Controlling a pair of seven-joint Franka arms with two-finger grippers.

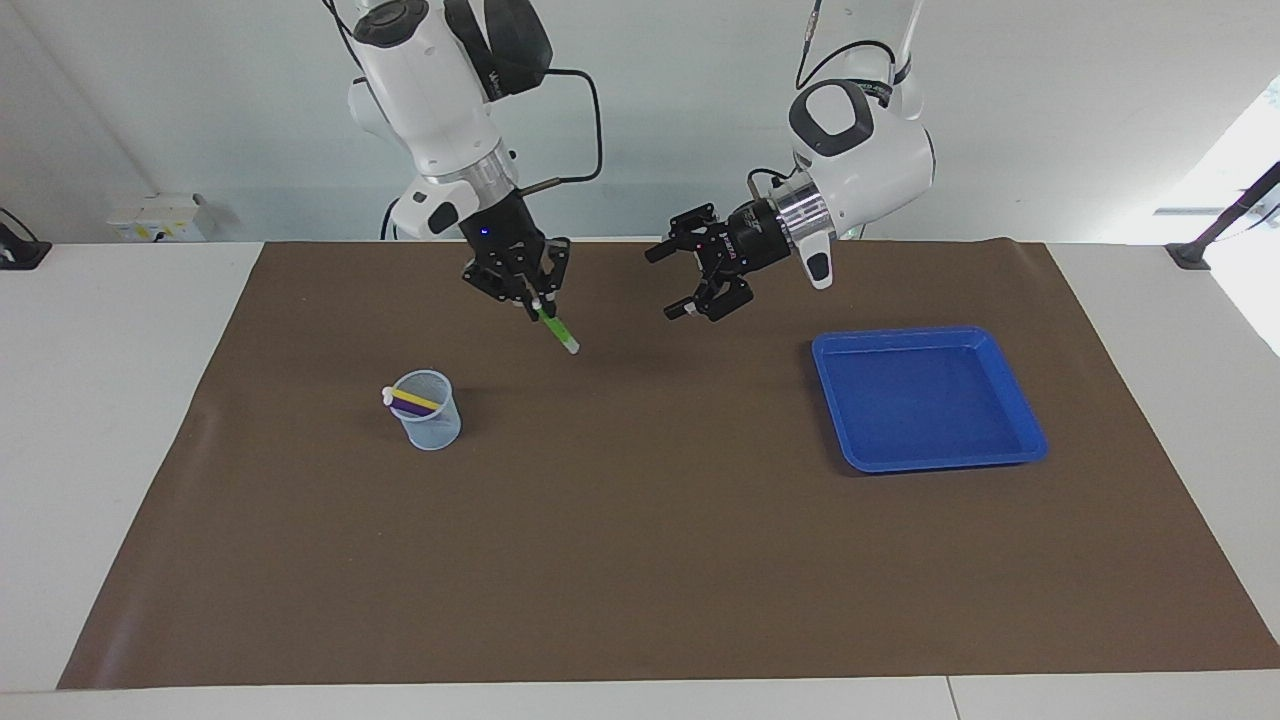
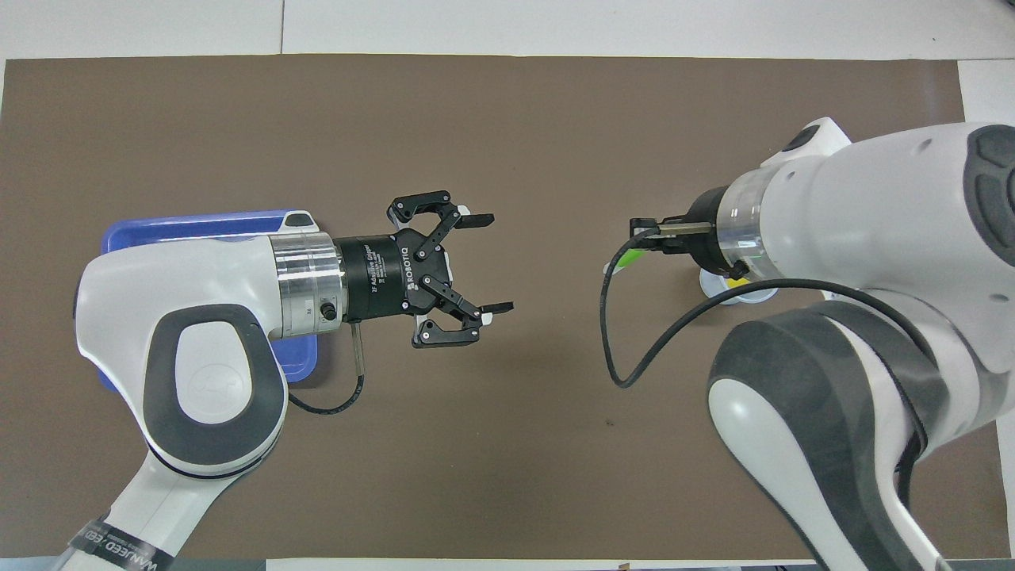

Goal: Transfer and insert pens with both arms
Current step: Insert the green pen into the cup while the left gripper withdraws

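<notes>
The green pen point(image 1: 556, 330) hangs slanted with its whitish end down, and my right gripper point(image 1: 533, 298) is shut on its upper end over the mat. In the overhead view only a bit of the green pen point(image 2: 630, 258) shows at the right gripper point(image 2: 649, 240). My left gripper point(image 1: 665, 283) is open and holds nothing, a short way off toward the left arm's end; from above the left gripper point(image 2: 493, 263) shows its jaws spread wide. The yellow pen point(image 1: 420, 400) and the purple pen point(image 1: 410, 407) lean inside a pale blue cup point(image 1: 430, 425).
A blue tray point(image 1: 925, 455) lies on the brown mat point(image 1: 640, 560) toward the left arm's end, partly under the left arm from above, where only a strip of the tray point(image 2: 198, 226) shows. The cup point(image 2: 737, 295) is mostly covered by the right wrist in the overhead view.
</notes>
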